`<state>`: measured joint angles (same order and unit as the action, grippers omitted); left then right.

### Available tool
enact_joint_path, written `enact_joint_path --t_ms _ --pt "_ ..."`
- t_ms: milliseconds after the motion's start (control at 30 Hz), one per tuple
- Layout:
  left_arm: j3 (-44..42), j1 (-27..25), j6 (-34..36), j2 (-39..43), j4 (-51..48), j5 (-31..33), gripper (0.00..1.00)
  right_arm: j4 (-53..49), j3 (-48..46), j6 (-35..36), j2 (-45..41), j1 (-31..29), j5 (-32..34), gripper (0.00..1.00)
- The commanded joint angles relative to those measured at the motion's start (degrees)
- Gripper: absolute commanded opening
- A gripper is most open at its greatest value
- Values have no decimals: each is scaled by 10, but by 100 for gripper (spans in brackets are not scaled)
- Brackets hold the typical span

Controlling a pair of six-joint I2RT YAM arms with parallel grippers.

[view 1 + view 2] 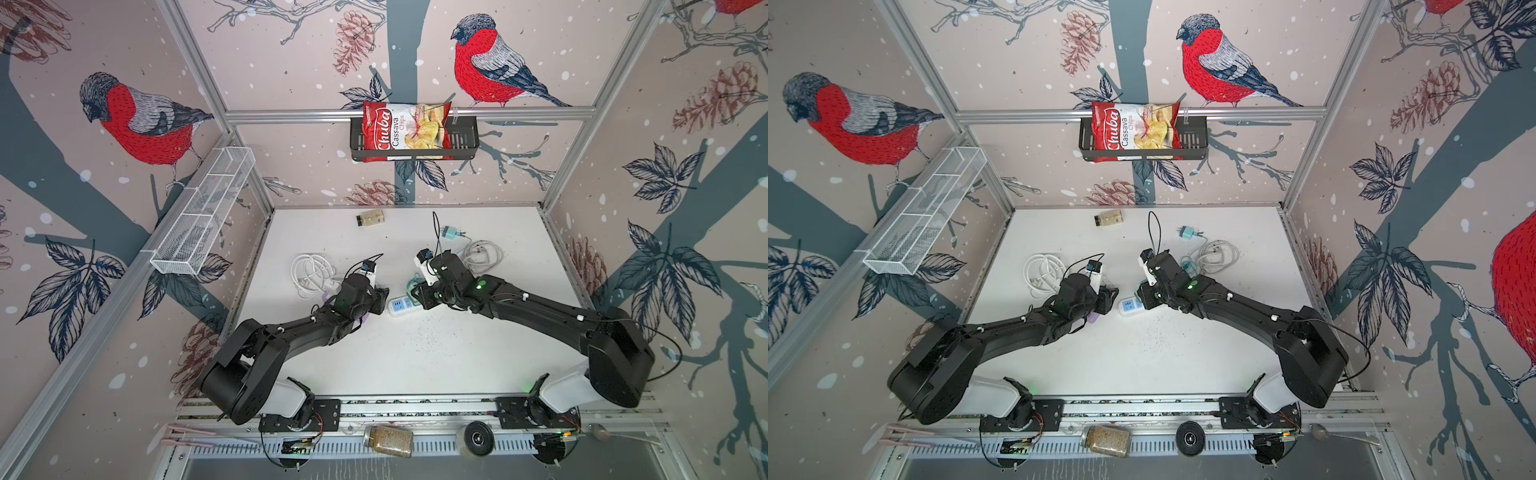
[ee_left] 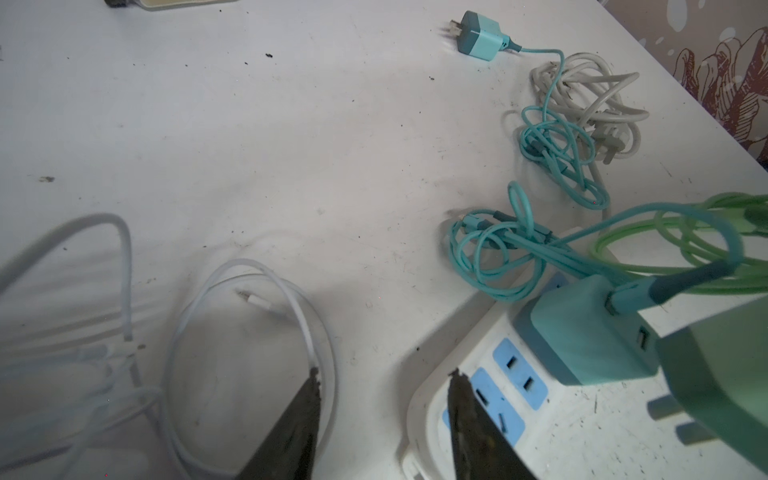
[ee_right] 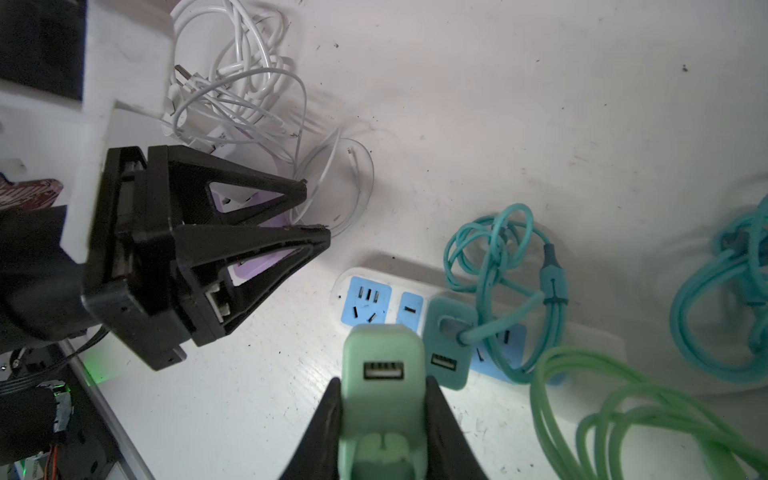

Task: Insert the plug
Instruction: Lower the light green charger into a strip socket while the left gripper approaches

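A white power strip (image 1: 398,306) (image 1: 1130,306) with blue sockets lies mid-table between the two arms. My right gripper (image 3: 383,379) is shut on a light green charger plug (image 3: 384,361), held just above the strip (image 3: 376,269); its prongs (image 2: 671,409) hang over the strip's top. A teal charger (image 3: 451,332) (image 2: 590,336) sits plugged into the strip beside it. My left gripper (image 2: 385,371) (image 3: 316,207) is open at the strip's end. Both fingers hover over the table; nothing is held.
A white cable coil (image 1: 309,270) lies left of the strip and a purple thing (image 3: 257,259) under my left gripper. Teal and grey cables (image 2: 582,124) and a loose teal charger (image 1: 451,232) lie at the back right. A green cable (image 3: 582,395) trails from the held plug. A small bottle (image 1: 370,218) lies at the back.
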<state>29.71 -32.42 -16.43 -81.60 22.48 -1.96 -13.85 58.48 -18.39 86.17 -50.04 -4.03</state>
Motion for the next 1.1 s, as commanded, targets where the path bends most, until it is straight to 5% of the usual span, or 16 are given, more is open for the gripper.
enact_joint_path --t_ms 0,433,1067 --pt "-4 -1 7 -5 33 -14 50 10 11 -13 10 -15 45 7" --pt "-11 -2 8 -4 51 -19 49 -3 40 -56 71 -71 194 7" --pt "-36 -1 9 2 72 -28 48 -17 64 -86 122 -95 247 6"
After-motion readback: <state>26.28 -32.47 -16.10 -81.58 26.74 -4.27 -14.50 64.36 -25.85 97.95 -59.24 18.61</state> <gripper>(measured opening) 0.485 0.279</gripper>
